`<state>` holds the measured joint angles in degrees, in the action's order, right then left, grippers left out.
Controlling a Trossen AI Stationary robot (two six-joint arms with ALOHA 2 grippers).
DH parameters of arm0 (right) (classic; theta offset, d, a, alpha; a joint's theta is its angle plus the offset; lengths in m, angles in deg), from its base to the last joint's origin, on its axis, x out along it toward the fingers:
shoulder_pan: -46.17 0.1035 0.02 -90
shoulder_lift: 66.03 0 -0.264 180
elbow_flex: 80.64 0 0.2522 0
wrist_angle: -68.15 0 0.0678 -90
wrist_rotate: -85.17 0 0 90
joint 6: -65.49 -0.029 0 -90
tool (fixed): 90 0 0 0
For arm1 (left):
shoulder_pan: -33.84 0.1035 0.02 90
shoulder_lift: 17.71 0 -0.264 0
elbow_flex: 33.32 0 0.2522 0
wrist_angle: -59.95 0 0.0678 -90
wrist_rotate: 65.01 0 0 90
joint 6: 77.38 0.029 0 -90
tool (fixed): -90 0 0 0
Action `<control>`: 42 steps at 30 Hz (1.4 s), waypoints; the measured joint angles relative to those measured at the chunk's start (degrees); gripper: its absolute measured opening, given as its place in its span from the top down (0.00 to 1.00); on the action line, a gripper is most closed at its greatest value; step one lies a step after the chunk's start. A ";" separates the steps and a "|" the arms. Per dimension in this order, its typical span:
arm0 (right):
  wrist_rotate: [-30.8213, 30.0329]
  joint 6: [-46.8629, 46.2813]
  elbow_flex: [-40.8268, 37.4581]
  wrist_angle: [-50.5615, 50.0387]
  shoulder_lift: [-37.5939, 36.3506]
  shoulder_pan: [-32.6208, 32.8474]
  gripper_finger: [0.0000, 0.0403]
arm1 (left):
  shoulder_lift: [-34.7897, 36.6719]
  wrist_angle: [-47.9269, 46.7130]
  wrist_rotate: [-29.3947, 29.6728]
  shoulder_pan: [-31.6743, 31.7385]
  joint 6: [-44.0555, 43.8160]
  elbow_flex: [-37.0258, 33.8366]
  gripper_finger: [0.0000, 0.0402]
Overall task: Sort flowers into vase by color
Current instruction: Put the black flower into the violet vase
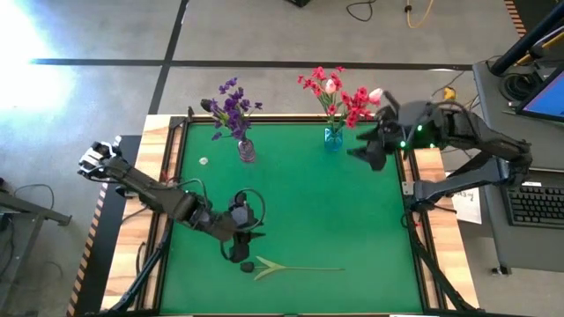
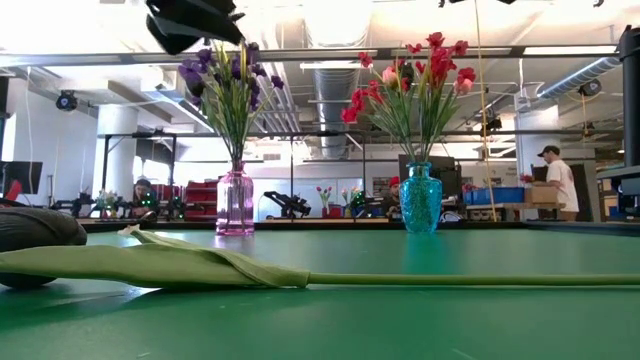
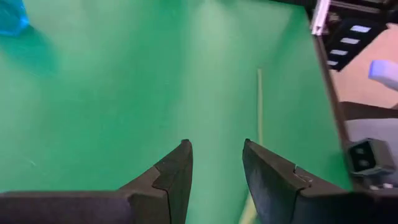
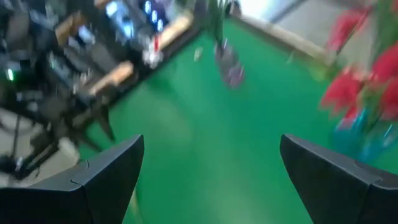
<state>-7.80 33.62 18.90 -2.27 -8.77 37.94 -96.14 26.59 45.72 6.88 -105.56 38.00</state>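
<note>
Hovering just beside the dark tulip (image 1: 249,265) lying flat on the green table (image 1: 308,211), well short of the purple-flower vase (image 1: 246,151), the left gripper (image 1: 240,236) is parted and empty, so pickup seemingly comes next, while the right gripper (image 1: 368,154) moves wide open by the blue vase (image 1: 333,136).

No legible text, seemingly, anywhere.
</note>
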 joint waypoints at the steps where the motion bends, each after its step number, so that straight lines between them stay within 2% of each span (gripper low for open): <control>1: -0.02 -1.24 -0.02 -1.59 0.28 1.64 0.09 | 0.00 -0.02 0.18 -0.66 -1.15 0.00 0.68; 8: -3.16 -11.58 -1.90 -8.74 1.51 14.95 0.09 | 0.00 0.21 0.35 -3.54 -7.16 0.00 0.68; 13: -3.66 -19.85 -2.79 -9.56 3.67 25.27 0.09 | 0.00 0.24 0.31 -4.43 -9.09 0.00 0.68; 17: -3.80 -25.19 -2.80 -9.07 7.57 33.36 0.09 | 0.00 0.22 -1.60 -5.31 -11.00 0.00 0.68; 21: -6.38 -25.80 -2.84 -7.59 13.82 39.26 0.09 | 0.00 0.22 -1.78 -6.52 -11.78 0.00 0.68; 25: -7.64 -20.82 -2.84 -3.40 21.31 41.83 0.09 | 0.00 0.22 -1.81 -7.39 -11.82 0.00 0.68; 32: -9.17 -10.57 -2.86 8.98 34.79 42.05 0.09 | -0.62 0.20 -1.32 -9.23 -14.56 -0.33 0.68; 42: -13.59 -0.48 -2.86 27.85 51.08 41.08 0.09 | -4.56 0.34 6.06 -14.15 -20.58 -0.39 0.68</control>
<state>-21.38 33.14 16.03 25.57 42.31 79.02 -100.70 26.93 51.78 -7.27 -126.15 37.61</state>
